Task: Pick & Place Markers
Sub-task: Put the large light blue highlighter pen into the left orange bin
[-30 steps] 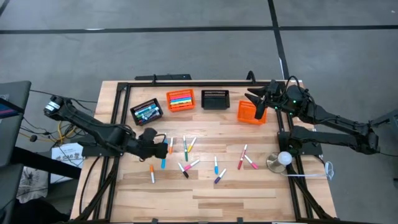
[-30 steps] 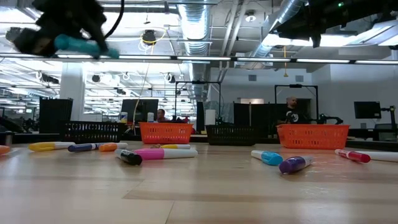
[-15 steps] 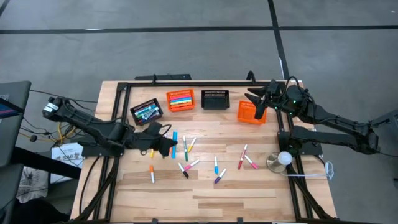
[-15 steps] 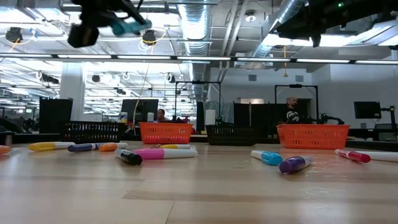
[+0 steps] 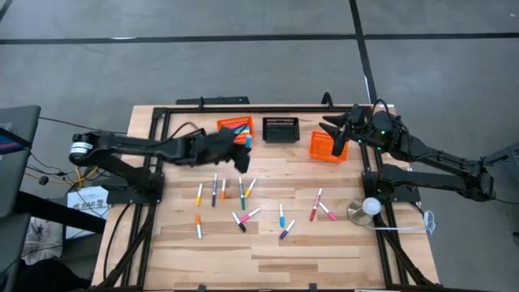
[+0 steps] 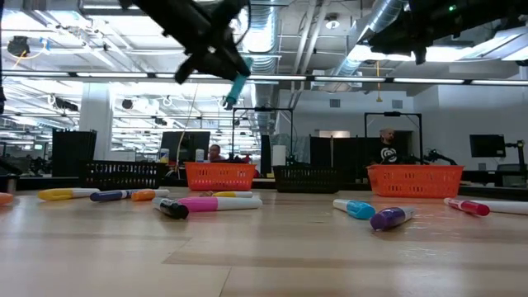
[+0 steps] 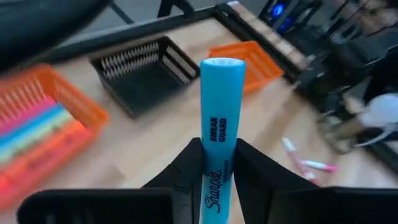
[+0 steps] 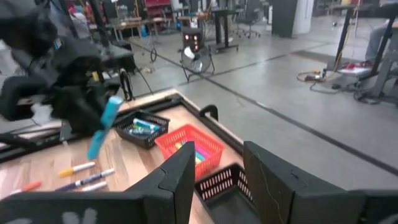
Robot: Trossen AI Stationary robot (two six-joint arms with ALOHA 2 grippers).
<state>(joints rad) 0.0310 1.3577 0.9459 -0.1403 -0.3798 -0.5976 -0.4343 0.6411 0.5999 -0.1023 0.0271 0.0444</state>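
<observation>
My left gripper [image 5: 241, 149] hovers by the near side of an orange basket [image 5: 235, 128] full of coloured markers, shut on a light blue marker [image 7: 221, 118]. In the low view this marker [image 6: 236, 87] slants downward, high above the table. Several more markers [image 5: 243, 199] lie flat on the wooden table [image 5: 349, 251]. My right gripper [image 8: 217, 180] stands open with nothing between its fingers, above the orange basket at the far right [image 5: 324, 146]. My left gripper pinches the light blue marker's printed barrel [image 7: 217, 163] between its two fingers [image 7: 186, 171]. The marker lies across the fingers, and its free end [image 7: 221, 65] sticks out well past them. It is lifted clear of the table and slants downward.
An empty black basket [image 5: 280, 129] stands between the two orange ones, and a black basket with markers [image 8: 142, 127] stands at the far left. A white ball on a round stand [image 5: 369, 207] is by the right edge. Black frame rails [image 5: 211, 101] line the far edge.
My left gripper has carried the light blue marker from the table's left middle up a little and toward the far edge and the right, to the orange basket of markers. The wrist has rolled, and the marker has gone from lying level to slanting downward.
</observation>
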